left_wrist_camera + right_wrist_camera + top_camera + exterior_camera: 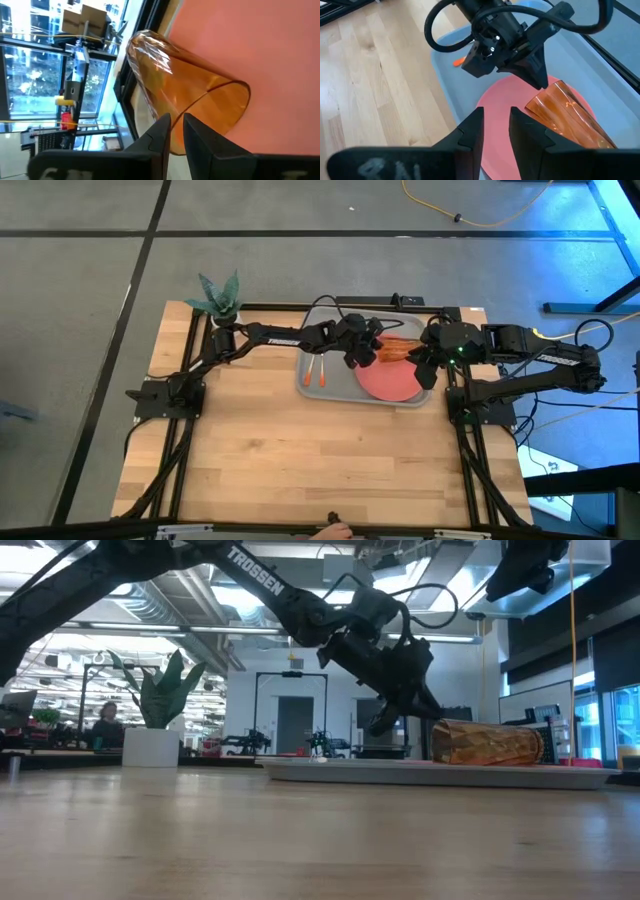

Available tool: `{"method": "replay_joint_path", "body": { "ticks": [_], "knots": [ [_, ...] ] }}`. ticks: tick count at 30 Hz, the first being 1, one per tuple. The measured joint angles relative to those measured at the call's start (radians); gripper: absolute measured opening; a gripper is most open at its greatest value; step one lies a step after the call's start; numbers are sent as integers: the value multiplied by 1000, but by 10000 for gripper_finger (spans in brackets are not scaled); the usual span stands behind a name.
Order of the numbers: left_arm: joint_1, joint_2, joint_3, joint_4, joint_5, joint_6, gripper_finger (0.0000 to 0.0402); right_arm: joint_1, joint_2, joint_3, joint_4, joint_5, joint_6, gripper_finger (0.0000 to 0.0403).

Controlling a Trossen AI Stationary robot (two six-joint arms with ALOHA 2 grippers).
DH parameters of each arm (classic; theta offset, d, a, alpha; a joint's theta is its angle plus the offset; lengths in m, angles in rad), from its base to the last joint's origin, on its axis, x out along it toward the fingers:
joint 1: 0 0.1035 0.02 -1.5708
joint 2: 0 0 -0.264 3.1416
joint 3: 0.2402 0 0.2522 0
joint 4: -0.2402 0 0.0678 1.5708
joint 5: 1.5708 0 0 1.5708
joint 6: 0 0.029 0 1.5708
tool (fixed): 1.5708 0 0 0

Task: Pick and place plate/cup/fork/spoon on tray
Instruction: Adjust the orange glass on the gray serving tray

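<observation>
Just ahead of the nearly pressed-together left gripper (540, 82), the cup (570, 117) lies toppled on the plate (495, 107); spread wider first, I'd say.

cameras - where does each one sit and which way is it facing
High view: above the table, looking straight down; both arms meet over the tray.
Low view: at tabletop height, looking level across; the left gripper is beside the cup, which lies on its side.
Left wrist view: on the left arm, past its own fingers at the cup and plate.
Right wrist view: on the right arm, past the right gripper, toward the left gripper.
Shared: the tipped cup shows in all four views.
</observation>
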Motion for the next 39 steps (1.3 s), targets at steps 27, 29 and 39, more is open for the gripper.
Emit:
{"method": "replay_joint_path", "body": {
  "ticks": [27, 29, 39],
  "knots": [
    [25, 10, 0, 13, 54, 41, 45, 0, 0, 0, 0, 0, -1, 91],
    [26, 11, 0, 27, 55, 41, 45, 0, 0, 0, 0, 0, -1, 91],
    [32, 11, 0, 32, 106, 44, 45, 0, 0, 0, 0, 1, -5, 91]
  ]
}}
